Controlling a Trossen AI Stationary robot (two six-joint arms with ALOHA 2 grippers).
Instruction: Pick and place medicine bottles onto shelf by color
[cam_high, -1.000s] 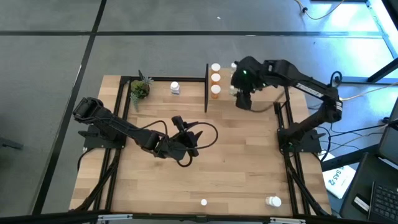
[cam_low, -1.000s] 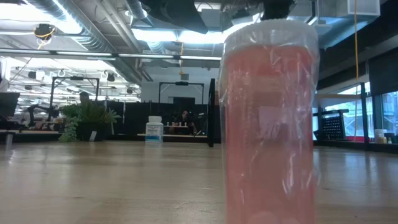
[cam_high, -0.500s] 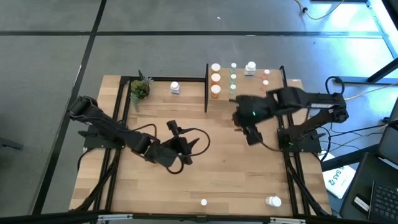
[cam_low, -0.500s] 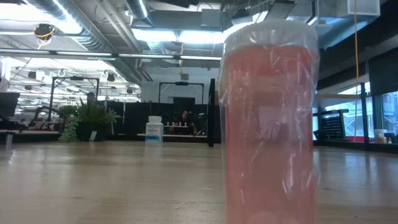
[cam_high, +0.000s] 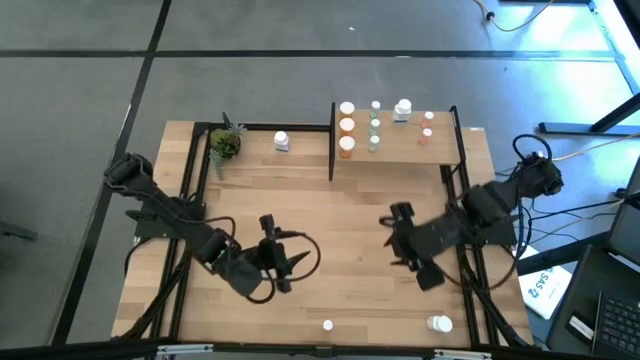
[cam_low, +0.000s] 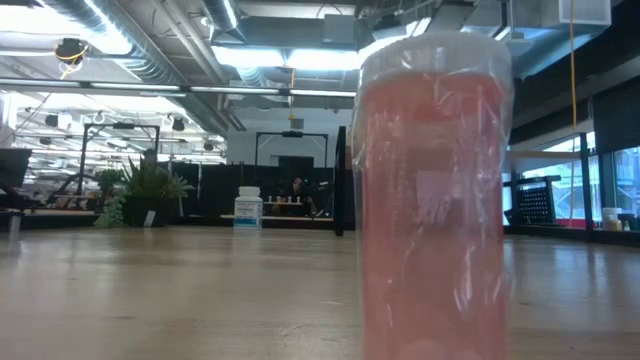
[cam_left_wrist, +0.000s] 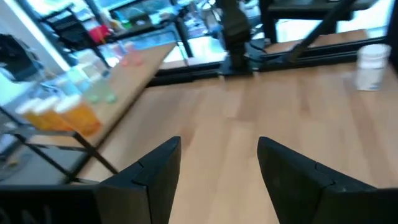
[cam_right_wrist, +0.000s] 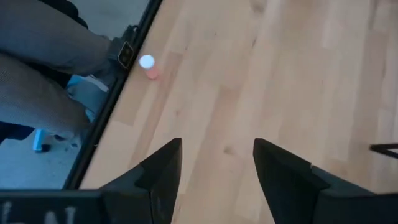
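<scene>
Two end effectors, both empty with fingers apart, over bare wood. Left end effector (cam_high: 268, 222) sits left of the counter (cam_high: 340, 215) middle; right end effector (cam_high: 399, 212) sits right of middle, well short of the shelf (cam_high: 400, 150) at the far edge. Shelf holds three orange bottles (cam_high: 346, 126) in a column on its left, green bottles (cam_high: 374, 127) next, a white bottle (cam_high: 402, 109), then pinkish-red bottles (cam_high: 425, 125). Loose white bottle (cam_high: 281, 141) stands beside the potted plant (cam_high: 224, 143). Pinkish-red bottle (cam_high: 327, 325) and another white bottle (cam_high: 438, 323) remain at the near edge. Low view is filled by the pinkish-red one, upright.
</scene>
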